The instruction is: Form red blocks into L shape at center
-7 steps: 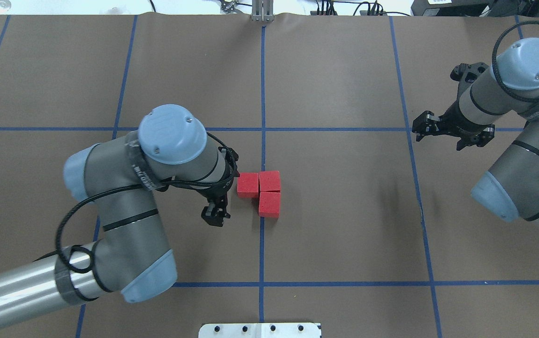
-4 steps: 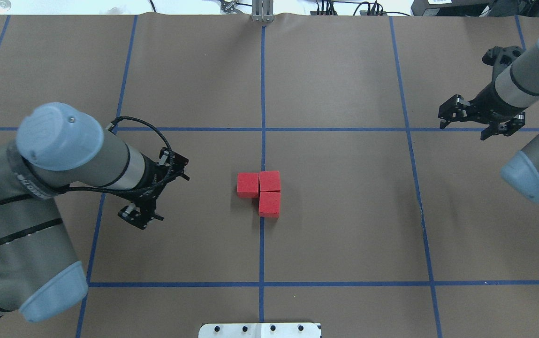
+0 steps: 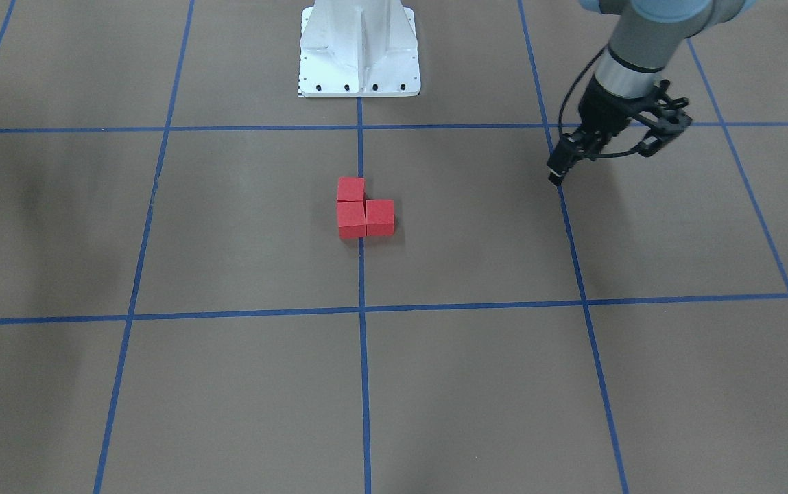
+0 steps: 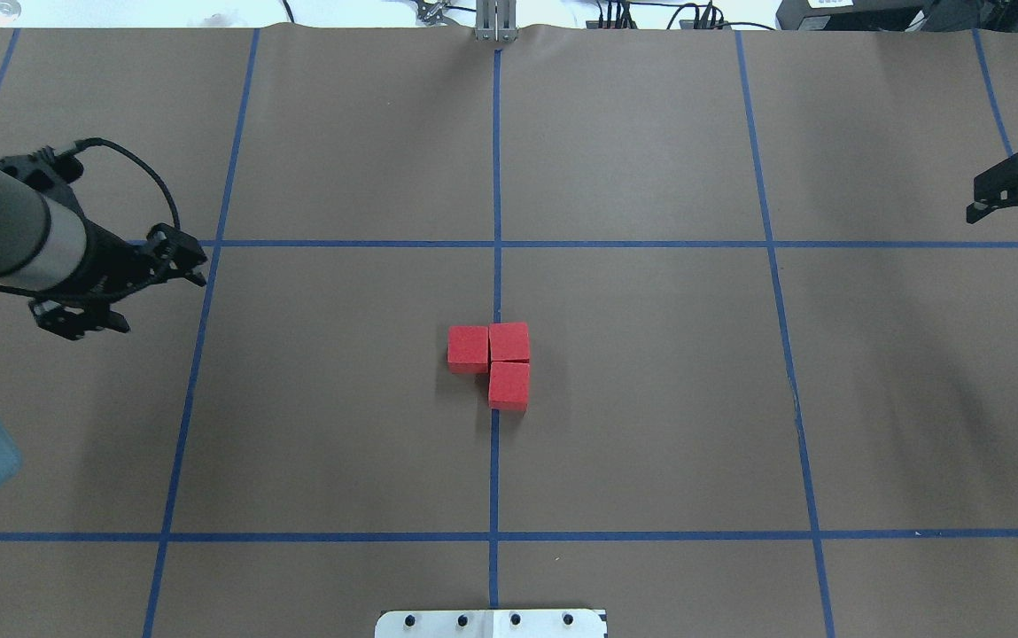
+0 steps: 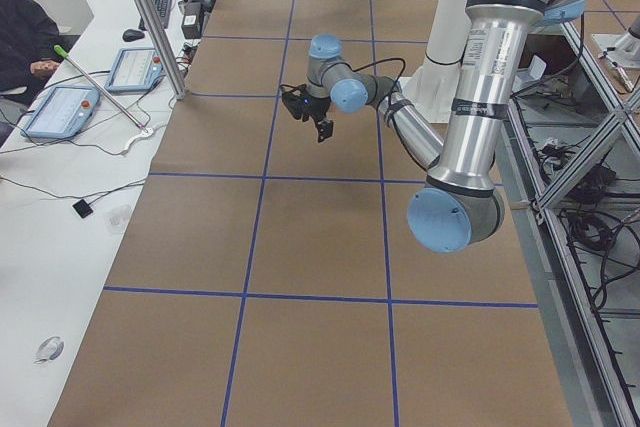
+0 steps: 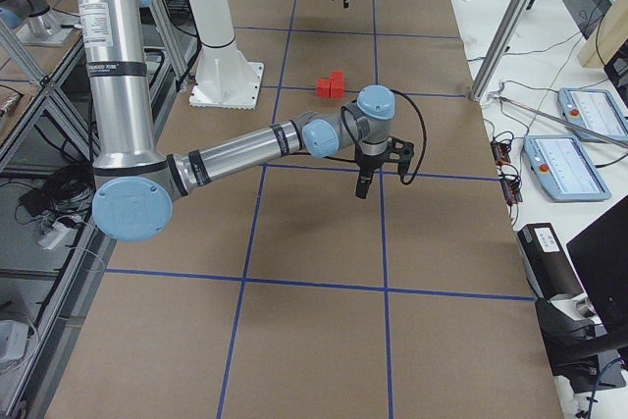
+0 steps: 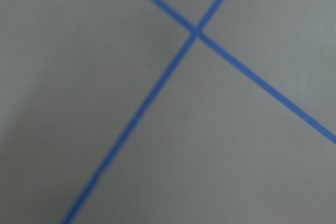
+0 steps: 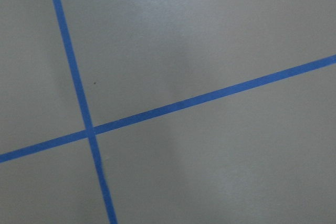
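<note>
Three red blocks form an L on the brown center patch (image 4: 562, 372), touching each other across the middle blue tape line. One block (image 4: 468, 347) lies left of the corner block (image 4: 509, 341), and the third (image 4: 509, 386) lies toward me. The same L shows in the front view (image 3: 359, 209) and the right side view (image 6: 331, 85). My left gripper (image 4: 192, 266) hangs raised over the left grid line, far from the blocks, and its fingers look wide open and empty in the front view (image 3: 555, 175). My right gripper (image 4: 991, 197) is at the far right edge, holding nothing. Its jaws are wide open.
The white pedestal base (image 3: 359, 62) stands at the table's near edge behind the blocks, and its front plate (image 4: 491, 623) shows in the overhead view. A metal post (image 4: 495, 22) stands at the far edge. An operator desk with tablets (image 6: 564, 159) runs along one side of the table.
My left gripper has drawn back from beside the blocks to the left grid line. My right gripper has moved out to the right edge. The blocks have not moved.
</note>
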Controlling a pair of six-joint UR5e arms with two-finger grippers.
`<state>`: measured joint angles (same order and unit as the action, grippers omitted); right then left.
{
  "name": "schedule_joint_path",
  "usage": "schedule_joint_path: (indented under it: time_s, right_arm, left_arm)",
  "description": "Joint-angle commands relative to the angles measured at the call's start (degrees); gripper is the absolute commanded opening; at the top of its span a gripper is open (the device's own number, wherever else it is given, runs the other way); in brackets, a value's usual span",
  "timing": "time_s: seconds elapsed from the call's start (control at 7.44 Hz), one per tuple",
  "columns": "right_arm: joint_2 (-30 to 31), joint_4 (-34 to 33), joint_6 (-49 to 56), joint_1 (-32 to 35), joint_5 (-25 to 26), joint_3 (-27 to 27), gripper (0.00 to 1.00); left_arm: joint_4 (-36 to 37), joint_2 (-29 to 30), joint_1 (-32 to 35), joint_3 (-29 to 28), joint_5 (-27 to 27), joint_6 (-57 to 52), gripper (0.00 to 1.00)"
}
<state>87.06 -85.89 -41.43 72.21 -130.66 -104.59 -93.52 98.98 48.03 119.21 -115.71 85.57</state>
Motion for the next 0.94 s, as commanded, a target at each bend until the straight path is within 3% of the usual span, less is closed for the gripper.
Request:
schedule_joint_path:
  time_s: [0.0, 0.27, 0.4, 0.54, 0.81]
  right_arm:
    - [3.11, -0.24, 10.36, 5.64, -0.38, 0.70, 1.00]
    - [4.87, -1.03, 19.93, 12.14, -0.38, 1.93, 1.00]
    - [5.31, -1.04, 20.85, 13.56, -0.73, 1.84, 1.00]
    - [5.40, -1.12, 22.25, 14.18, -1.52, 1.93, 1.00]
    - [4.44, -2.97, 24.63, 14.02, -0.83, 4.02, 1.00]
  left_arm:
    - [0.00, -3.78, 13.52, -4.31, -10.18, -29.79, 1.00]
    - [0.35, -6.52, 24.94, -10.36, -11.11, -59.06, 1.00]
    - [0.44, -6.52, 29.53, -13.88, -11.98, -67.64, 1.00]
    - [0.44, -6.26, 34.02, -17.83, -17.04, -74.51, 1.00]
    - [0.44, -6.60, 38.70, -23.64, -22.78, -78.34, 1.00]
